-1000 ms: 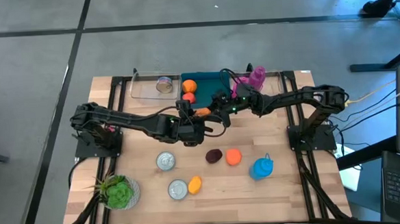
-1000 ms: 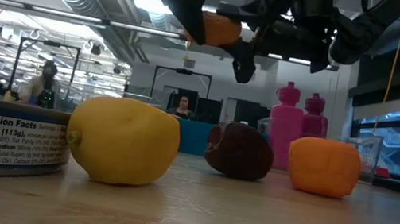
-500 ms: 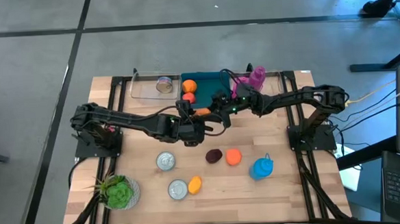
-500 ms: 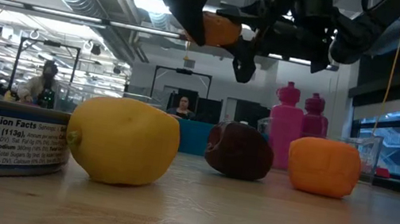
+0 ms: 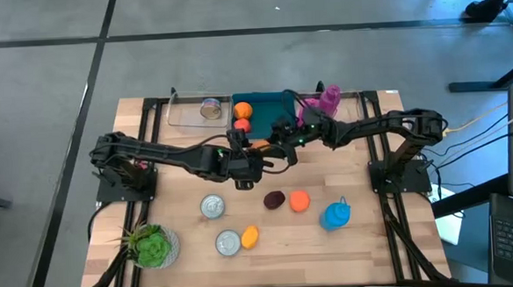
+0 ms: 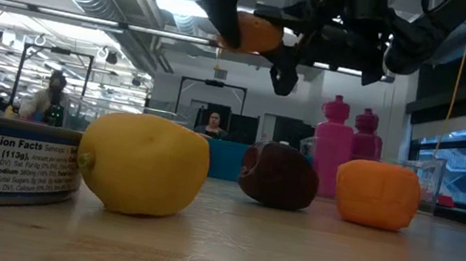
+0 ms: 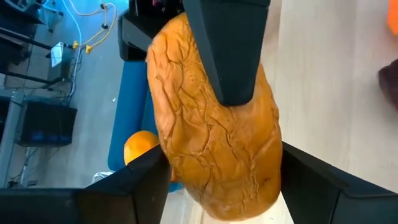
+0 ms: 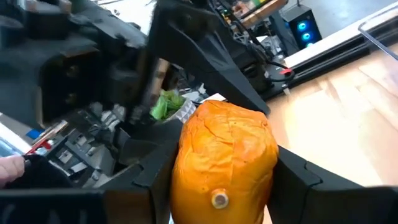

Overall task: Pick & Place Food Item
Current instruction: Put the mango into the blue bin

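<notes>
A wrinkly orange-brown sweet potato (image 7: 214, 134) is held up in the air above the middle of the table (image 5: 367, 234), just in front of the blue bin (image 5: 268, 103). It is gripped by the right gripper (image 5: 279, 148), while the left gripper (image 5: 250, 153) has its fingers spread at the sweet potato's sides, so a grip there cannot be told. Two tins (image 5: 211, 206) are seen on the table, two pink bottles (image 6: 332, 146), one lemon (image 6: 143, 165) and one blue bottle (image 5: 335, 214)
</notes>
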Motion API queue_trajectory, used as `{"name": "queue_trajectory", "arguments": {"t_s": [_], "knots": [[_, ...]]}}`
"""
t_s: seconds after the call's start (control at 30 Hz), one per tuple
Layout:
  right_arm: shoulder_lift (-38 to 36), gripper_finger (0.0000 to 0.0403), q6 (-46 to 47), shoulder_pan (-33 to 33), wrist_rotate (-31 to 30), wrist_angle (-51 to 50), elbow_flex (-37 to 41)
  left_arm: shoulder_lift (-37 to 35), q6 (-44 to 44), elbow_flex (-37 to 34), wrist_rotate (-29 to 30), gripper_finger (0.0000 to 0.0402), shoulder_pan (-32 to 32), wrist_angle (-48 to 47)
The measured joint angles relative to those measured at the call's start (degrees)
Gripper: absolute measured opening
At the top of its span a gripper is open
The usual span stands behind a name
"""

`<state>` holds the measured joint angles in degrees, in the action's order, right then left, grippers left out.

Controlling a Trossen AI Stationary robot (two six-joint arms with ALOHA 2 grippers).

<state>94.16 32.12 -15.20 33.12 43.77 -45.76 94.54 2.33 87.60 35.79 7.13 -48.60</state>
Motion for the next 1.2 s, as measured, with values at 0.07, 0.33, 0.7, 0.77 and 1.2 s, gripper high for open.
{"name": "queue_trajectory", "arguments": {"t_s": [0.07,0.33,0.7,0.77,1.2], "knots": [[0.0,0.0186,0.0,-0.6,1.2,0.0,0.0,0.0,-0.1,1.3,0.2,0.026,0.6,-0.4],[-0.3,0.0186,0.2,-1.6,3.5,-0.6,0.0,-0.1,0.0,4.1,0.5,0.0259,2.9,-2.9],[-4.2,0.0179,-4.4,-1.9,2.9,-7.7,0.0,-7.3,-4.5,3.5,0.9,0.0258,5.8,-5.8],[-5.7,0.0179,-6.8,-1.8,0.6,-11.0,0.0,-9.4,-5.4,2.2,1.1,0.0258,6.1,-5.5],[-14.5,0.0178,-20.4,-1.2,-16.5,-30.6,0.0,-25.9,-9.3,-23.2,5.1,0.0259,6.6,15.0]]}}
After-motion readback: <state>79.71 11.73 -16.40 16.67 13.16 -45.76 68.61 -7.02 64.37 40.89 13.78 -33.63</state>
